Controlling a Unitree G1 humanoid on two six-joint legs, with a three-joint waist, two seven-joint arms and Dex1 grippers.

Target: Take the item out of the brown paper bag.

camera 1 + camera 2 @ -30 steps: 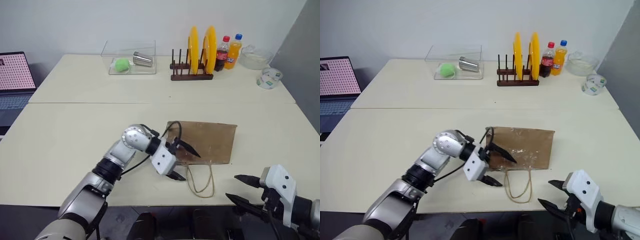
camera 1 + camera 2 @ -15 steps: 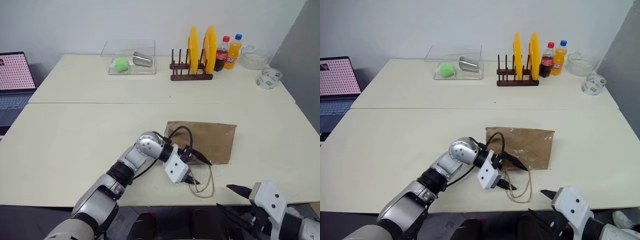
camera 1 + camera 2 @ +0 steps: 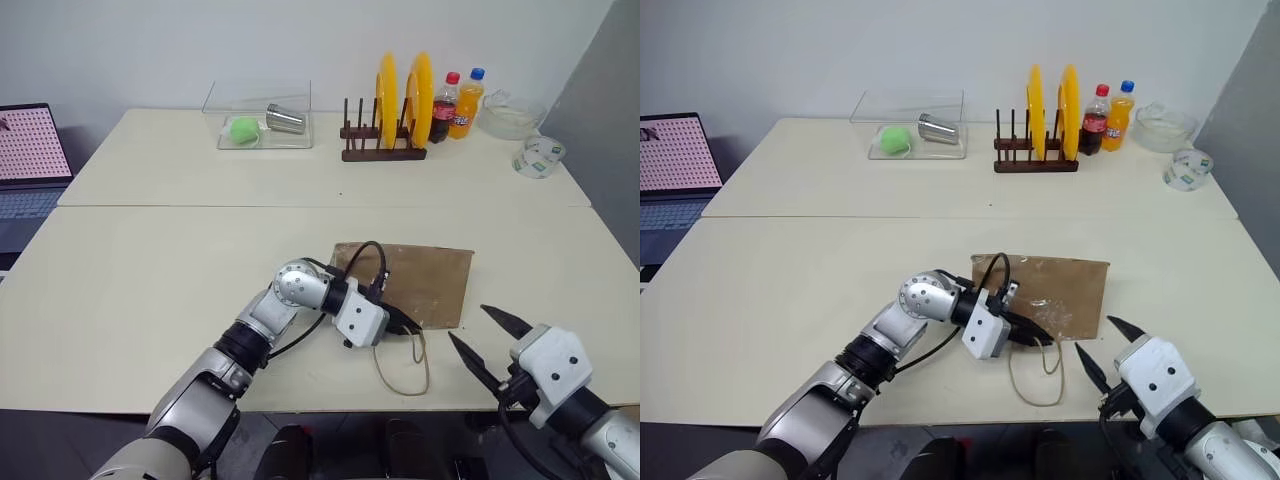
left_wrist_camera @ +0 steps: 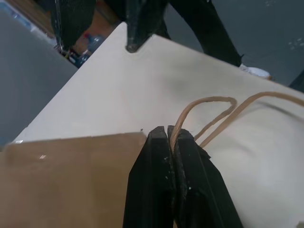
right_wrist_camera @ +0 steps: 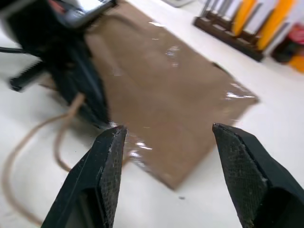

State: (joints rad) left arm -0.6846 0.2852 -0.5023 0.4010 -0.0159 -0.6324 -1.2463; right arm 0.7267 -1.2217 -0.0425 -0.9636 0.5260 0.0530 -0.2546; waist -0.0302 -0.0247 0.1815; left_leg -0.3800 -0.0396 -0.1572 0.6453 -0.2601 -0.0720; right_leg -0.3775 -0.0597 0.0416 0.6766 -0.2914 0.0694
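Flat creased brown kraft paper bag (image 3: 415, 282): near table's front edge; light, floppy. Thin tan cord handle (image 4: 202, 110) clamped in left gripper (image 4: 172, 137). Right gripper (image 5: 168, 137) spread. Bottles stand by the plate rack.

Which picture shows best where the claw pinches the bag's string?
The left wrist view: the left claw is shut on one tan cord handle of the brown paper bag, close up. The eye views show that pinch small and far; the right wrist view shows it blurred.
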